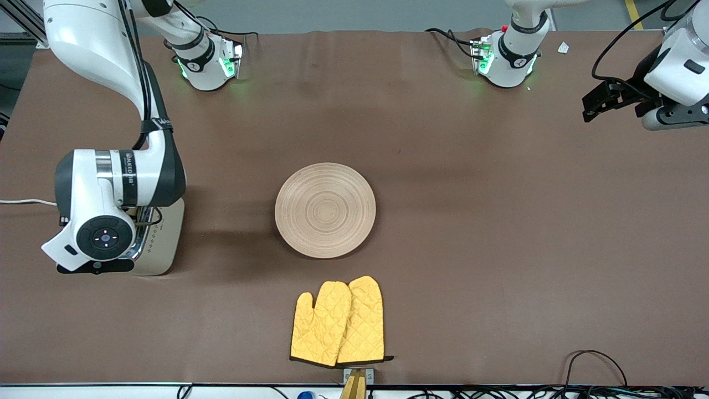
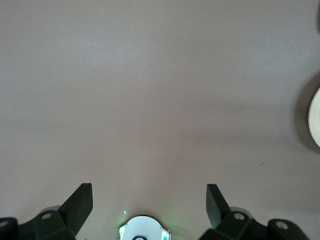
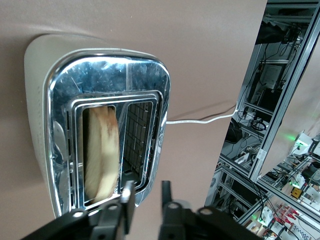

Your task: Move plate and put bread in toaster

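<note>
Hovering over the toaster [image 3: 95, 125] at the right arm's end of the table, our right gripper [image 3: 145, 192] has its fingers partly open and empty, while the bread [image 3: 102, 152], a tan slice with a darker crust, stands on edge in one chrome slot with its long side running along the slot. We see the plate [image 1: 325, 210], round pale wood with ring grooves, lying flat at mid-table, farther from the front camera than the yellow oven mitts [image 1: 339, 323]. Our left gripper [image 2: 149, 202] waits spread wide and empty over bare table at the left arm's end, well apart from the plate.
</note>
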